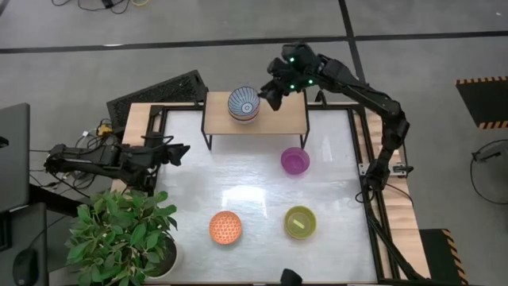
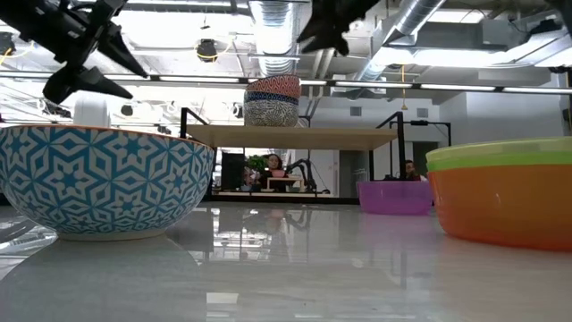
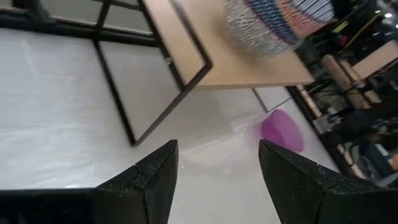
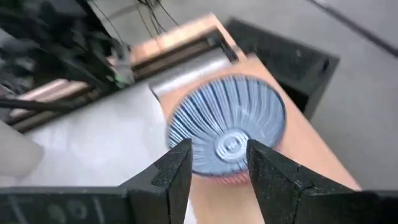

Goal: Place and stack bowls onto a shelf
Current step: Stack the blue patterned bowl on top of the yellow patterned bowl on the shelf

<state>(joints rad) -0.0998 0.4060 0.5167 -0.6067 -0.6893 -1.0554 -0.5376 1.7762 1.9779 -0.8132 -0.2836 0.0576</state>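
A stack of bowls (image 1: 244, 103) stands on the left half of the wooden shelf (image 1: 286, 119); the top bowl is blue-grey patterned (image 4: 227, 127). My right gripper (image 1: 272, 94) hangs open just right of and above the stack (image 2: 273, 100), its fingers (image 4: 177, 168) clear of the bowl. On the table rest the purple bowl (image 1: 295, 160), the orange patterned bowl (image 1: 225, 227) and the olive-yellow bowl (image 1: 300, 222). My left gripper (image 1: 184, 151) waits open over the table's left side, pointing at the shelf (image 3: 236, 68).
The shelf's right half (image 1: 290, 107) is bare wood. A potted plant (image 1: 123, 234) stands at the table's near left corner, and a black mat (image 1: 155, 94) lies beyond the far left corner. White tabletop (image 1: 238, 179) lies open between the shelf and the near bowls.
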